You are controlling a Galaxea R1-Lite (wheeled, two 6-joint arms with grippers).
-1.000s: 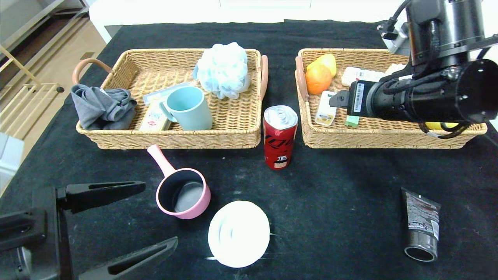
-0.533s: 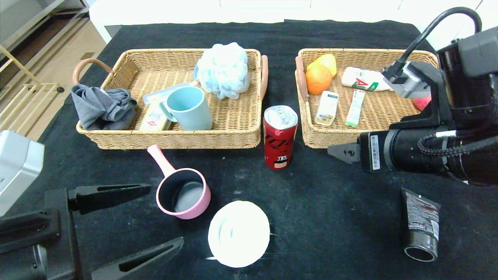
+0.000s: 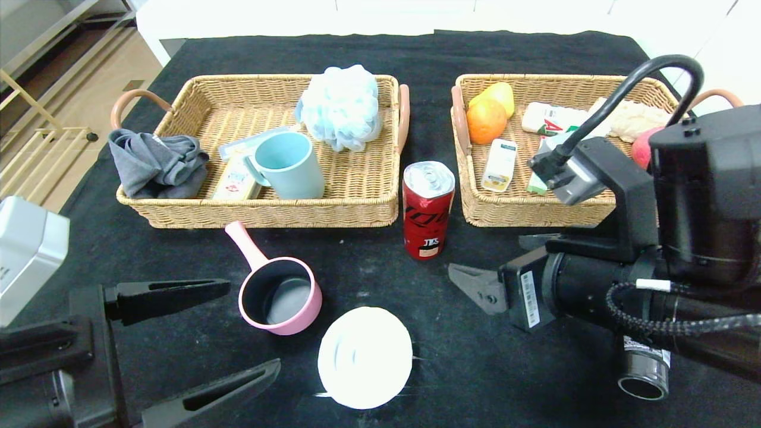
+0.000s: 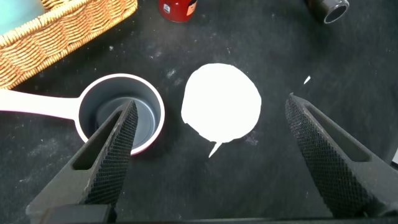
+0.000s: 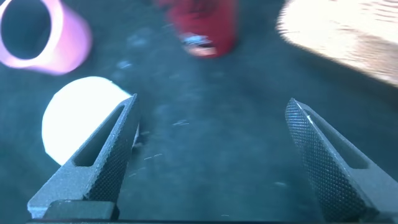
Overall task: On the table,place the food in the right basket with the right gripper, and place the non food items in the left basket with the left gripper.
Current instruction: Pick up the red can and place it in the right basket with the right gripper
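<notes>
The red soda can [image 3: 428, 211] stands on the table [image 3: 535, 368] between the left basket [image 3: 261, 215] and the right basket [image 3: 523, 214]. My right gripper [image 3: 490, 261] is open and empty, low over the cloth just right of the can [image 5: 202, 28]. A white-yellow drink carton [image 3: 499, 163] lies in the right basket. The pink pot [image 3: 279, 294] and white disc [image 3: 364, 356] sit near the front. My left gripper [image 3: 250, 327] hangs open above them, its fingers either side of the disc [image 4: 221, 102]. The right arm partly hides the black tube [image 3: 645, 368].
The left basket holds a teal mug [image 3: 288, 166], a grey cloth [image 3: 157, 163], a blue bath puff [image 3: 340, 107] and a flat packet. The right basket holds an orange [image 3: 486, 120], a yellow fruit, a white bottle and a red fruit.
My right arm has come out of the right basket, forward and down to the table beside the can. The carton and candy stick stayed in the basket. The left arm barely moved.
</notes>
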